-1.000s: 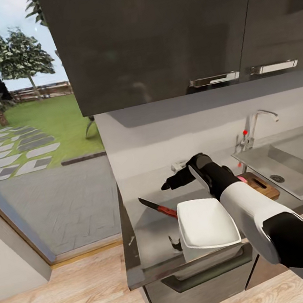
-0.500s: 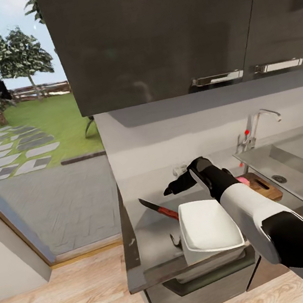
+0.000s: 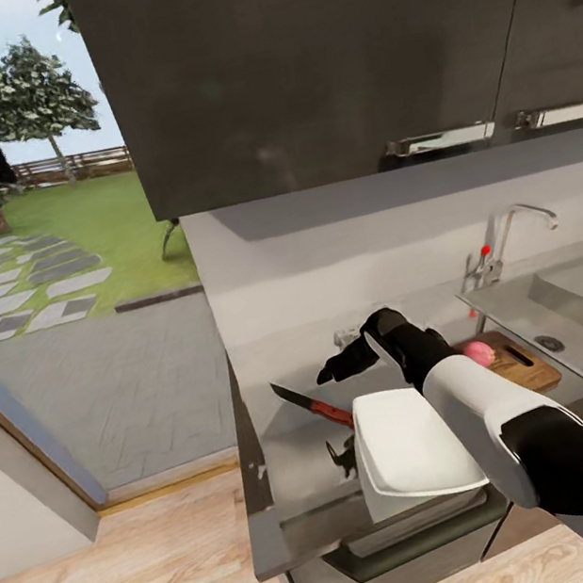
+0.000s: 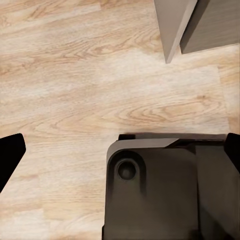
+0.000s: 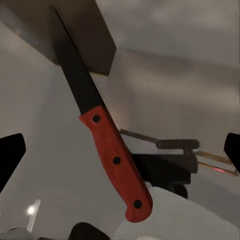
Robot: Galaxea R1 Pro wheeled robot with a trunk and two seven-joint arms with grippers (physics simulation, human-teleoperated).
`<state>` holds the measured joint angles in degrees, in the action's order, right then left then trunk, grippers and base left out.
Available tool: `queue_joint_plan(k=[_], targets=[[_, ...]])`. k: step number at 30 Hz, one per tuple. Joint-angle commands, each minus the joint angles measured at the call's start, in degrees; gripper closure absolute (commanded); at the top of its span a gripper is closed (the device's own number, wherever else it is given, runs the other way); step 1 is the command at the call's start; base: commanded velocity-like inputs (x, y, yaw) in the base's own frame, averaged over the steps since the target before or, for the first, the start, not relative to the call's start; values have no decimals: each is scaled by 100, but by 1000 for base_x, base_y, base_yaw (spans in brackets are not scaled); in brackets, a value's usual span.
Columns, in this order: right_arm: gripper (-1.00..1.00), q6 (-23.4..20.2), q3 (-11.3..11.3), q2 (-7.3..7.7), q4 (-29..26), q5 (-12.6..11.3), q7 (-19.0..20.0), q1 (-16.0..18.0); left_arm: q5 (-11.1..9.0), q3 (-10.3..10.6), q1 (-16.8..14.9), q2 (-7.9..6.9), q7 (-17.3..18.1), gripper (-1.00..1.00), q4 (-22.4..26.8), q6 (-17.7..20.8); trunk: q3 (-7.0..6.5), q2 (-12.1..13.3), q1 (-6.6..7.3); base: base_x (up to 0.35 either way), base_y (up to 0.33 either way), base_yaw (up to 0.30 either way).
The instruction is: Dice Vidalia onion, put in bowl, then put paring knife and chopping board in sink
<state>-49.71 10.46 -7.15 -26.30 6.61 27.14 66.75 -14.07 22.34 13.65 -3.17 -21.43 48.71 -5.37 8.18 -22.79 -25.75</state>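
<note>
The paring knife, with a dark blade and a red riveted handle, lies flat on the grey countertop just left of the white bowl. My right gripper hovers open above the knife, its fingertips spread wide on either side. A pinkish Vidalia onion rests on the brown chopping board beside the sink. My left gripper hangs open over the wood floor, holding nothing.
A chrome tap with a red knob rises behind the sink. Dark wall cabinets hang low over the counter. A small dark object sits by the bowl's left side. The counter's left end borders a glass opening onto a garden.
The head view has drifted slightly, shifting the whole scene. My right gripper has sunk a little closer to the knife, and the onion now shows past my forearm.
</note>
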Motion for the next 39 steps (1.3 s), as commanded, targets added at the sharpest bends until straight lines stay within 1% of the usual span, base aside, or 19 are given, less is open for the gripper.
queue_joint_plan(k=[1, 9, 17, 20, 29, 39], targets=[[-100, -13, 9, -2, 21, 60, 45, 5, -59, 33, -3, -8, -42, -100, 7, -26, 21, -13, -3, 5, 3, 0], [-100, -13, 16, -13, 157, 60, 46, 5, -60, 33, -3, -8, -42, -100, 7, -26, 95, -13, -3, 1, 1, 0], [-100, -8, 238, -13, 298, 60, 37, 5, -61, 31, -3, -8, -43, -100, -7, -26, 170, -13, -3, 0, 0, 0], [-100, -5, 273, -8, 306, 60, 40, 5, -61, 32, -3, -8, -39, -100, -27, -26, 198, -13, -3, 0, 0, 0], [-100, -4, 290, -15, 309, 60, 37, 5, -60, 31, -3, -8, -40, -100, -37, -26, 282, -13, -3, 0, 6, 0], [-100, -4, 290, -23, 309, 60, 37, 6, -56, 31, -3, -8, -44, -100, -37, -26, 376, -13, -3, 0, 110, 0]])
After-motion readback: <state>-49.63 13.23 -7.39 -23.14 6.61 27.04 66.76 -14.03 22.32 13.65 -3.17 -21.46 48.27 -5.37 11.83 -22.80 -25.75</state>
